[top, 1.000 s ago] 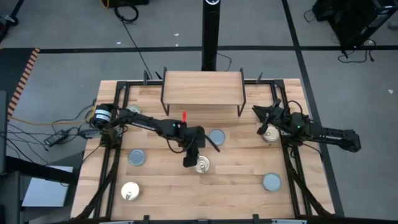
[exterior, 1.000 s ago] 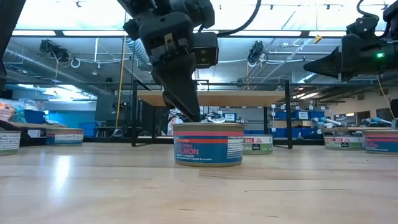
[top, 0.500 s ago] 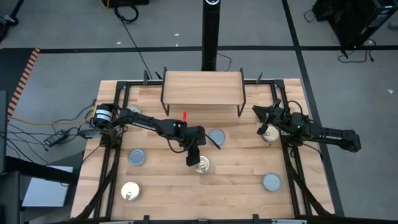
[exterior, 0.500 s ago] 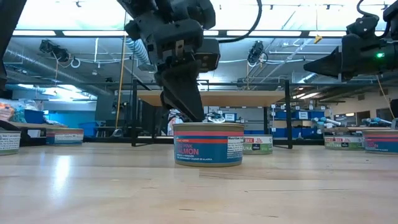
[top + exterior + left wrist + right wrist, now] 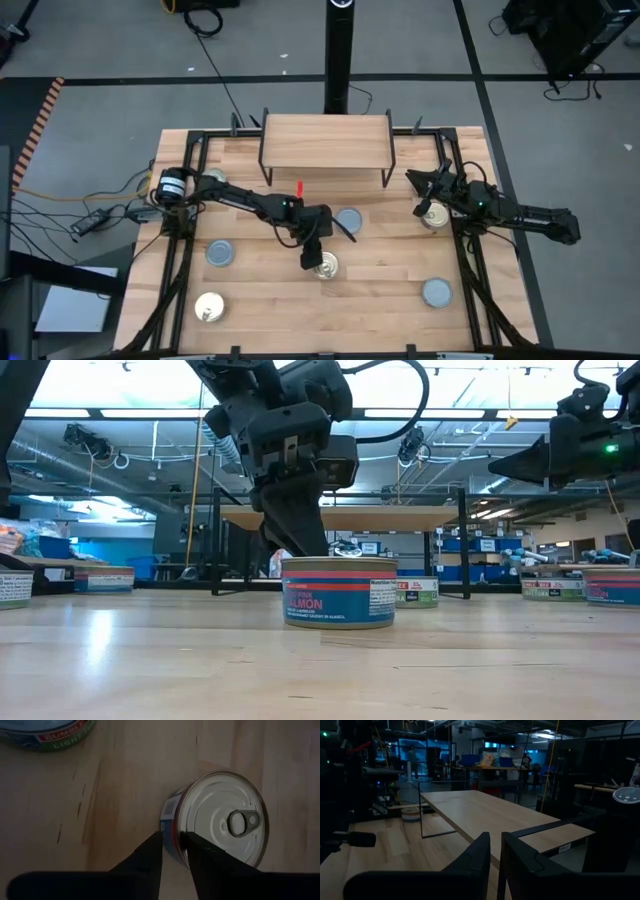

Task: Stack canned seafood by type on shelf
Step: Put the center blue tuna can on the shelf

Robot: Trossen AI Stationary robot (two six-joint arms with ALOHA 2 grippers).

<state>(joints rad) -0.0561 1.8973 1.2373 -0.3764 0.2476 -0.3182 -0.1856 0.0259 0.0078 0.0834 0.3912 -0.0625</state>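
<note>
- The small light-wood shelf on black wire legs carries no tins, so stacking has not begun.
- Seven flat round tins show, scattered on the wooden worktop.
- The left pincer is closing on the rim of the gold-lidded pull-tab salmon tin at mid-worktop.
- The right pincer, nearly clenched and empty, hovers near the shelf's right end.

The wooden table carries the bare-topped shelf; tins lie scattered around it.
</note>
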